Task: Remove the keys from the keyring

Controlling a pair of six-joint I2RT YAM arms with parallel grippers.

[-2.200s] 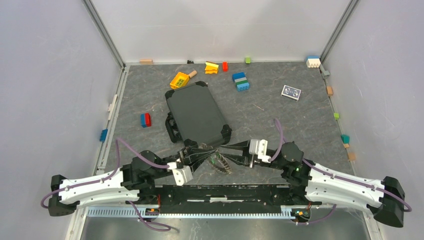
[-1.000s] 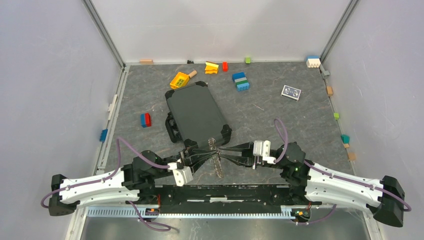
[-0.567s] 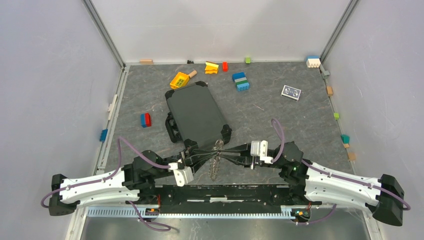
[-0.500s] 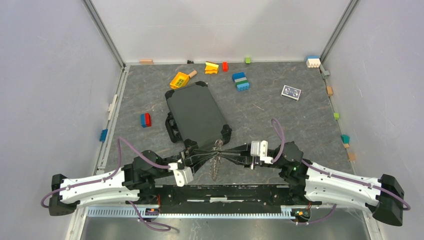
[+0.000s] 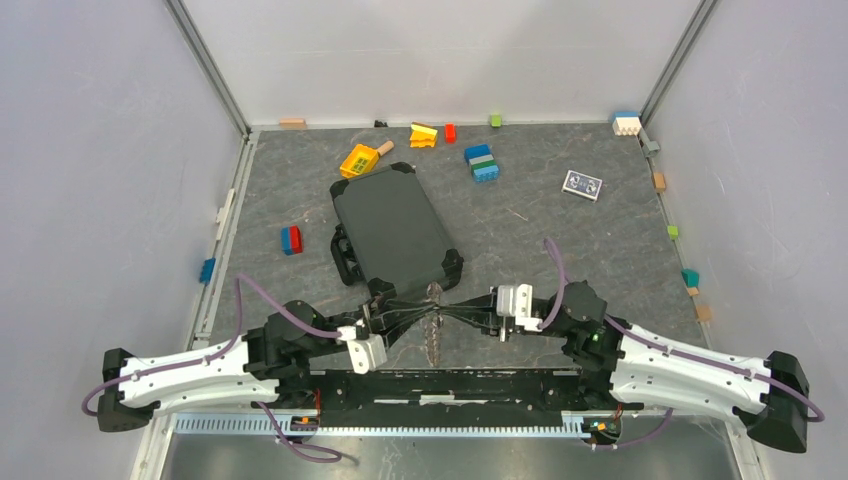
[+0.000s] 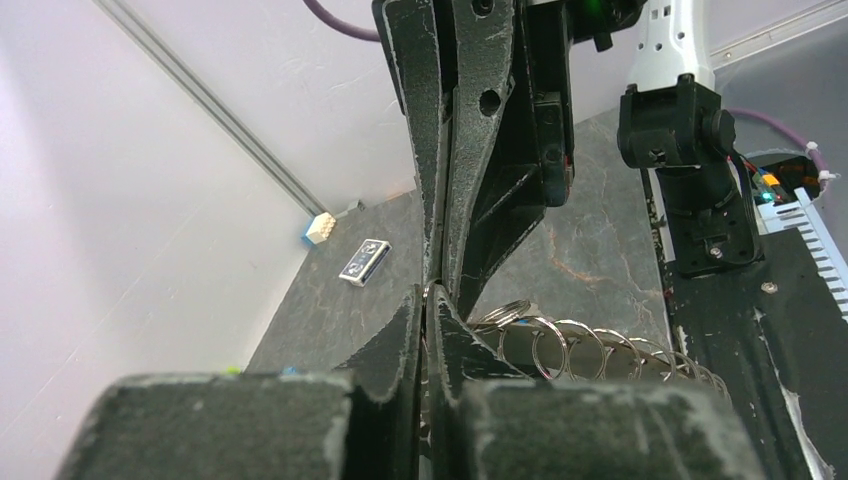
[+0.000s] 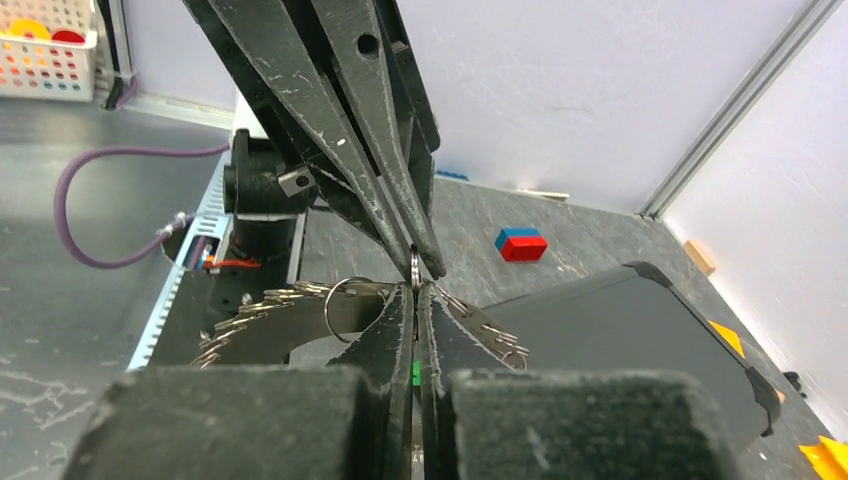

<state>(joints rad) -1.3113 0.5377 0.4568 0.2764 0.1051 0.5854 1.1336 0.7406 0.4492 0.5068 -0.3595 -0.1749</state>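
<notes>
On my left, the left pincer (image 5: 428, 303) is clamped tight on the rim of the keyring (image 5: 434, 293), its tips pressed together with only the thin wire between them. The keyring stands edge-on between the two arms, just in front of the black case (image 5: 392, 225), and small wire rings sit in a fanned row along its edge towards the worktop (image 5: 600, 250). I cannot tell whether they touch it. From my right, the right pincer (image 5: 446, 305) meets the left one tip to tip, squeezed narrow onto the same ring. A small green tag (image 7: 415, 372) shows between its fingers.
</notes>
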